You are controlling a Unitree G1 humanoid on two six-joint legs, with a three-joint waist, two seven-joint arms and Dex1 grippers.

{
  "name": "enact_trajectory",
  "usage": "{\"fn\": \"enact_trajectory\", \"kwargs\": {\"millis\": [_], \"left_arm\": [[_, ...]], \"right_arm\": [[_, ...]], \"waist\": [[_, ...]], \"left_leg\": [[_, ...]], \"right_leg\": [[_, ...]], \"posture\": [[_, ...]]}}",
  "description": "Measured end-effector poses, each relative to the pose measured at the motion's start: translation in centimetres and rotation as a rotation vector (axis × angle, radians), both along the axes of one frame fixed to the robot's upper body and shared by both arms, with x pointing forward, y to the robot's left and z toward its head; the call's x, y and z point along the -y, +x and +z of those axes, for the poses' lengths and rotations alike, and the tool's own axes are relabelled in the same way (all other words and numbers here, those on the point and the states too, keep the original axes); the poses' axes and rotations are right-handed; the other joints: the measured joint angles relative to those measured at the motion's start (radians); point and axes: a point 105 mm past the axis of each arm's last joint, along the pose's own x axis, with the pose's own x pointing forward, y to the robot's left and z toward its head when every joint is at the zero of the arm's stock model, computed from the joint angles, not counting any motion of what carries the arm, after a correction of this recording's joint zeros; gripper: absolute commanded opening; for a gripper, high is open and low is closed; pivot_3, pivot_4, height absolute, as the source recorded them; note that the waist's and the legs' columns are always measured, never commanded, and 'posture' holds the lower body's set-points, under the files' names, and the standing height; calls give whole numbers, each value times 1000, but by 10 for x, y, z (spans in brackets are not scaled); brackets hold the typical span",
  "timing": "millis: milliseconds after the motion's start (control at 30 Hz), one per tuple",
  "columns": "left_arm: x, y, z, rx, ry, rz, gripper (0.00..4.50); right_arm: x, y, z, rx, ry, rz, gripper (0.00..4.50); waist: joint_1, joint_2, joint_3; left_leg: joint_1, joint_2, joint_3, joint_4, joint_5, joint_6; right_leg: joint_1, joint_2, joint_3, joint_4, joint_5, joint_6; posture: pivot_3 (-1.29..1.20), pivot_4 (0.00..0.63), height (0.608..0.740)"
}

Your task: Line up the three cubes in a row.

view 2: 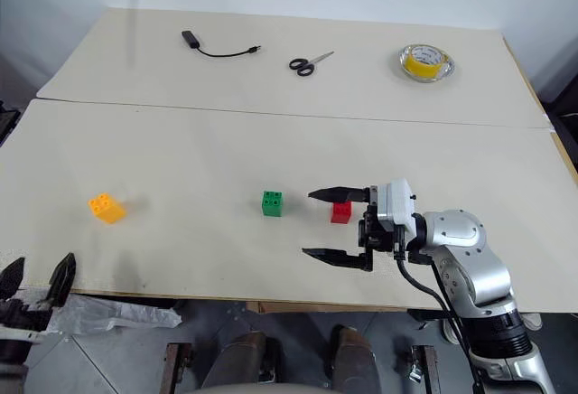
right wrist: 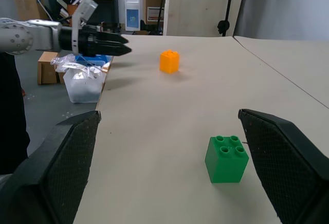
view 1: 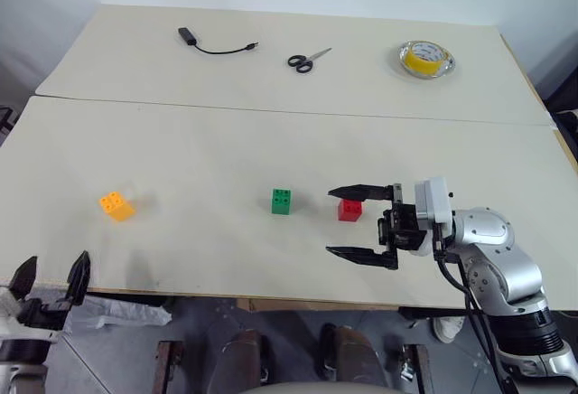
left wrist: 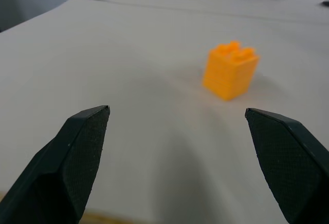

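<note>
Orange, green and red cubes are seen spread across the near half of the cream table [view 1: 226, 141]: the orange cube [view 1: 116, 205] far left, the green cube [view 1: 282, 201] and red cube [view 1: 349, 210] close together. The right gripper [view 1: 348, 222] is held wide open, empty, just beside the red cube. The left gripper [view 1: 52, 275] is spread open at the table's near edge.

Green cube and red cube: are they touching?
Apart. The left eye view shows bare table between the green cube and the red cube.
</note>
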Motion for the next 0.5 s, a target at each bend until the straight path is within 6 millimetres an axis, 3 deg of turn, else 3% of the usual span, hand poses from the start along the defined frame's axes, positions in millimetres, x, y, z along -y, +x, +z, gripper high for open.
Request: {"fn": "enact_trajectory", "kwargs": {"millis": [167, 367, 500], "left_arm": [[5, 29, 14, 16, -59, 94, 4482], [40, 49, -4, -77, -188, 190, 4482], [46, 61, 2, -75, -192, 223, 4482]], "right_arm": [[0, 0, -1, -5, 4, 0, 4500], [0, 0, -2, -9, 3, 1, 4500], [0, 0, -2, -13, 3, 2, 4500]], "waist": [[-3, 0, 0], [-7, -1, -1], [-6, -1, -1]], "left_leg": [[0, 0, 0, 0, 0, 0], [0, 0, 1, 0, 0, 1], [1, 0, 2, 0, 0, 0]], "right_leg": [[0, 1, 0, 1, 0, 0], [0, 2, 1, 1, 0, 0], [0, 2, 1, 1, 0, 0]], "posture": [[0, 150, 740], [0, 150, 740], [0, 150, 740]]}}
